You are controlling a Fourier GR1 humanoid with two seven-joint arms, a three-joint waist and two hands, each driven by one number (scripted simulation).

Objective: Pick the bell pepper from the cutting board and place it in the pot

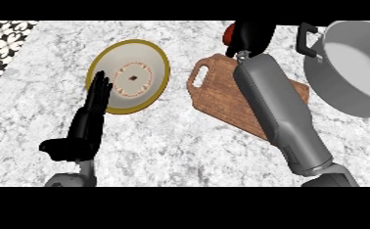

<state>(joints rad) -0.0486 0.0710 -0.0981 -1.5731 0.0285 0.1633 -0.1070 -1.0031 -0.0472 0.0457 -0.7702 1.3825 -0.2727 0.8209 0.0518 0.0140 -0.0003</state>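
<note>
The right hand (249, 36) is curled round the red bell pepper (228, 34) past the far end of the cutting board (217, 96), near the pot (347, 71), while the left hand (90, 118) rests open; the pepper looks light, smooth and slippery, best held round its fat middle.

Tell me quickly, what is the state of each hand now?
Left hand: open, holding nothing.
Right hand: fingers curled round the red bell pepper.
</note>
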